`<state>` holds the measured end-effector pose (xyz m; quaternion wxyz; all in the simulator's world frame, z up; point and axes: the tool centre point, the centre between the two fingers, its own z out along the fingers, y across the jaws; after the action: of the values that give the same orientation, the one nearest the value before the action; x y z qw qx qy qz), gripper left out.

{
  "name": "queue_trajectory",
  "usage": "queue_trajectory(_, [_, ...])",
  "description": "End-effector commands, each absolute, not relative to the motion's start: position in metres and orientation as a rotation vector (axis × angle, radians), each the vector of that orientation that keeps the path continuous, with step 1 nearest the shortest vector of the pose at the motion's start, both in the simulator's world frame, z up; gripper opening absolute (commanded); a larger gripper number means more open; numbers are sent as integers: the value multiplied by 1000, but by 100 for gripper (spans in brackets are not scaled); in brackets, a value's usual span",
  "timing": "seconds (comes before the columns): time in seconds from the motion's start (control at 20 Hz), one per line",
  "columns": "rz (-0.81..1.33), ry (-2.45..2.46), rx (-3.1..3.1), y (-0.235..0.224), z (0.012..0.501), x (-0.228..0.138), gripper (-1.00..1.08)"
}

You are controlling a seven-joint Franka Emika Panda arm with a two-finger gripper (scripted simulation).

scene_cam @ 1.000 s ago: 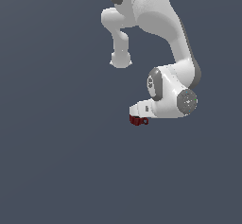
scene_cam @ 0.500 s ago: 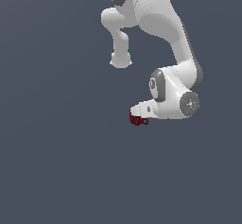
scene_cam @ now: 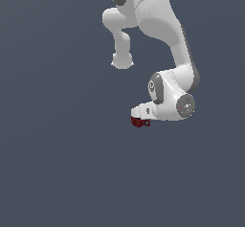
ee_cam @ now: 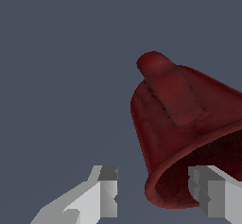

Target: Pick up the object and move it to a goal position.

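Exterior view: fingers hidden under the white hand of the arm (scene_cam: 165,94), upper arm cut off by the frame's top edge; only a small dark red patch of the mug (scene_cam: 139,122) pokes out below the hand toward the exterior view's left, too small there to read shape or tilt. No contact with the plain grey surface (scene_cam: 57,173) verifiable from either view. Wrist view: mug (ee_cam: 184,124) large and close, cut off at the frame edge, rim opening toward the camera, loop handle running along the outer wall. One finger (ee_cam: 215,194) sitting inside the rim opening, the other (ee_cam: 101,194) outside the wall, with a visible gap between it and the mug. Gripper (ee_cam: 158,192) thus straddling the mug's wall, jaws moderately spread. Cannot tell whether the wall is actually pinched: inner finger's contact face hidden, outer finger looks clear of the mug.
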<state>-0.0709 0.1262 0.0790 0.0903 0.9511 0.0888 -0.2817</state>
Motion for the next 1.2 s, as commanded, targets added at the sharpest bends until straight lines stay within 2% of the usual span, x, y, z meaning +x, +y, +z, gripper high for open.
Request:
queue_trajectory(0.0, [-837,264,2828,126,77,-72,28])
queue_trajectory(0.05, [-837,264,2828,126,77,-72,-100])
queue_trajectory(0.7, [-837,264,2828,128,79,-72,-100])
queue_trajectory(1.15, [-837,266,2828,168,113,-68,-100])
